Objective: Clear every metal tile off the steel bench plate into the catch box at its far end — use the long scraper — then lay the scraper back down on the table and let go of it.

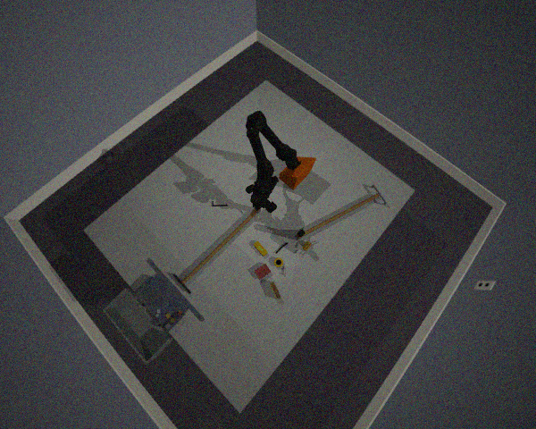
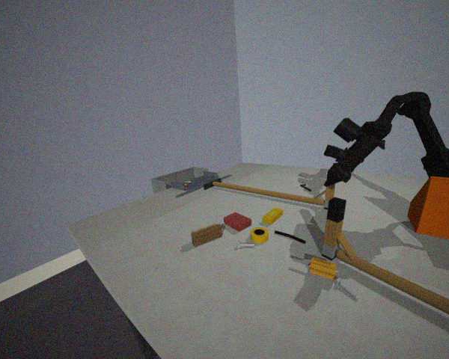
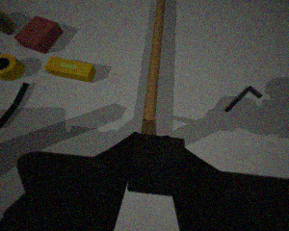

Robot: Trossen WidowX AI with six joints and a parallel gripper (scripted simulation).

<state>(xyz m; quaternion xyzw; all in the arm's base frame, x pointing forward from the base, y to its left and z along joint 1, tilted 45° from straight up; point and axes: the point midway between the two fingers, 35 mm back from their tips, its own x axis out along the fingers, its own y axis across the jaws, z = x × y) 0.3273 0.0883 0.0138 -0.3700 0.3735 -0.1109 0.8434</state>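
My gripper (image 1: 258, 206) (image 2: 329, 182) is shut on the upright wooden grip of the long scraper (image 1: 220, 247) (image 2: 263, 191) (image 3: 154, 67). The shaft runs low over the table towards the steel plate (image 1: 154, 291). The dark scraper head (image 1: 181, 282) (image 2: 209, 184) is at the plate's near edge; whether it touches the plate is unclear. Several small tiles (image 1: 169, 316) (image 2: 186, 184), some yellow or orange and some pale, lie on the plate on one side, towards the catch box. The grey catch box (image 1: 126, 335) (image 2: 172, 179) adjoins the plate's far end; its inside is too dim to read.
A second long-handled tool (image 1: 339, 214) (image 2: 402, 282) with a wire-frame head lies to one side. Near it are a yellow-handled tool (image 1: 306, 245) (image 2: 322, 268), yellow block (image 1: 260, 248), tape roll (image 1: 278, 262), red block (image 1: 262, 271) and brown block (image 1: 275, 290). A black hex key (image 1: 219, 205) lies opposite.
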